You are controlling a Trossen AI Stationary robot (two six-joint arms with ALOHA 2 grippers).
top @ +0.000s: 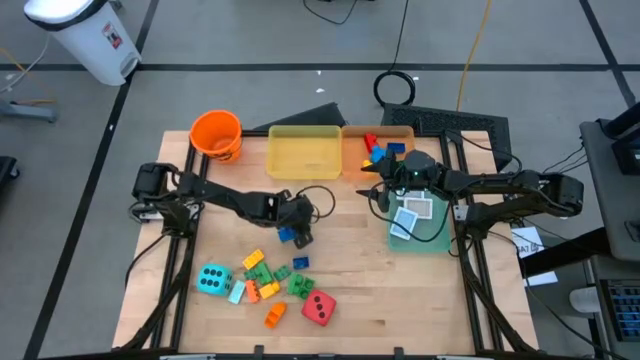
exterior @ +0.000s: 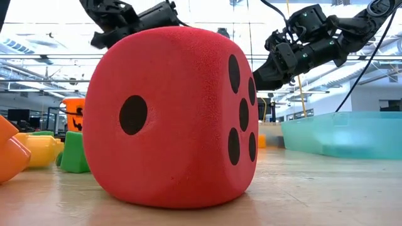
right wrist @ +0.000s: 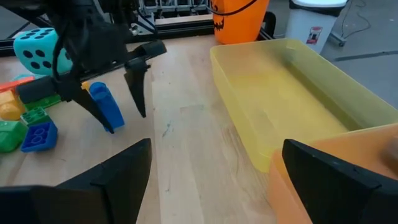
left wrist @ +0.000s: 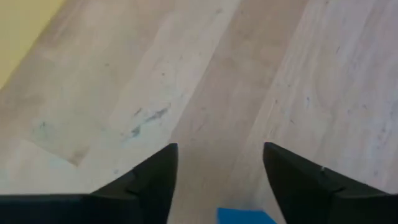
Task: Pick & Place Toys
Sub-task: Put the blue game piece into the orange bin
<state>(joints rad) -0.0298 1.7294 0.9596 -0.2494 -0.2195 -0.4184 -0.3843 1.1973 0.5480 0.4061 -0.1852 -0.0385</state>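
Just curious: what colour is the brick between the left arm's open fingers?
Blue plastic brick, clearest in the right wrist view.

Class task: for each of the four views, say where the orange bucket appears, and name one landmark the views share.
High view: orange bucket, table's far-left corner.
Low view: far left, partly behind the red die.
Left wrist view: not in it.
Right wrist view: top edge, beyond the yellow tray.
Shared landmark: the wooden table top.

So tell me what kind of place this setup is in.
Probably a robotics lab or workshop. A wooden table stands on a taped concrete floor with loose cables behind it, and the low view shows a big open hall with ceiling trusses. A white bin stands nearby.
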